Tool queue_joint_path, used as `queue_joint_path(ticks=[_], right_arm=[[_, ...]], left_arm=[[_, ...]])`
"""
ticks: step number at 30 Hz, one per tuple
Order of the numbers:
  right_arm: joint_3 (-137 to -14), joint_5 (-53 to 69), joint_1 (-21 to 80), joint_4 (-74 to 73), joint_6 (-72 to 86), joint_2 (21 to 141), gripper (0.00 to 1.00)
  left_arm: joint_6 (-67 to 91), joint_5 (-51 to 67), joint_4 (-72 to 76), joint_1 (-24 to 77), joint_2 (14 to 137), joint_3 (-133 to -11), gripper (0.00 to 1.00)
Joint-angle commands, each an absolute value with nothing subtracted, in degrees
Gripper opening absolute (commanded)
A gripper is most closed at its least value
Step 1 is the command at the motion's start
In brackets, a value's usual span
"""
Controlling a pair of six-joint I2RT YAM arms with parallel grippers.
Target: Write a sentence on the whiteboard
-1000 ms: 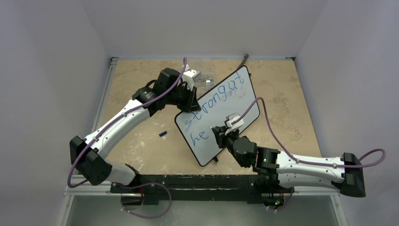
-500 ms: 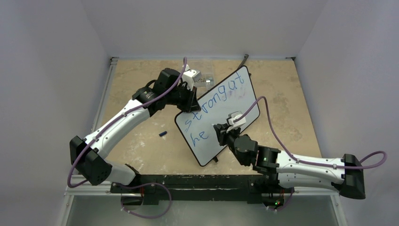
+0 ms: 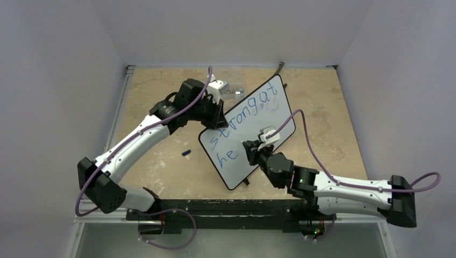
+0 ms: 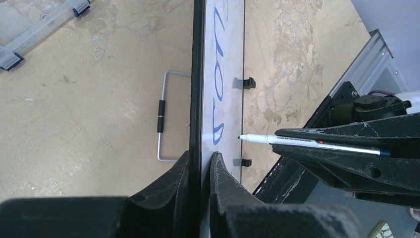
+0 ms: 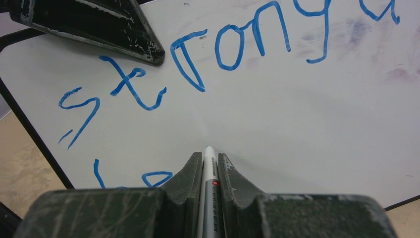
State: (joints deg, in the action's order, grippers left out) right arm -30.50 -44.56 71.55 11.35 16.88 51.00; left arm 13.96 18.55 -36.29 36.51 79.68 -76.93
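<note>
Beige, mottled table (image 3: 161, 172) fills a booth with pale grey walls, and both arms reach out over it. The whiteboard (image 3: 275, 115) sits near the middle of the table, turned diagonally, with one short end towards the arm bases and the other towards the far edge.

The left gripper (image 3: 219, 118) is clamped narrowly on the board's left long edge. In the left wrist view the black frame runs edge-on between the two fingers (image 4: 181, 183). Two small black clips (image 4: 246, 83) show on the opposite long edge, and a wire loop with a black sleeve (image 4: 161, 116) lies on the table just past the board.

The sentence (image 3: 244, 114) so far reads "strongat" in blue along the upper row, with "he" starting the row below. A faint purple smudge (image 5: 356, 29) sits near the end of the top row.

The right gripper (image 3: 250, 149) is closed tight on a white marker (image 5: 208, 171). The marker's tip points at bare white board under the "ro", just right of the "he". I cannot tell whether the tip touches the surface.

A small dark-blue piece (image 3: 186, 153) lies on the table left of the board, well apart from it. A clear plastic box (image 3: 232, 89) sits near the far edge.
</note>
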Motion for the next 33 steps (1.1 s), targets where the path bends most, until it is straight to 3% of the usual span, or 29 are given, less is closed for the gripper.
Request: queue_joint_path(ticks=[1,33], right_arm=[[-30.4,-43.9,71.2,14.5,17.0,50.8,0.0],[-24.0,-30.9,71.2,22.9,14.2,44.8,0.0]], left_arm=[[3.9,1.0,-43.6,35.6,78.4,-74.9,0.0],[3.8,0.2,-43.9,35.3,77.5,-72.8,0.0]])
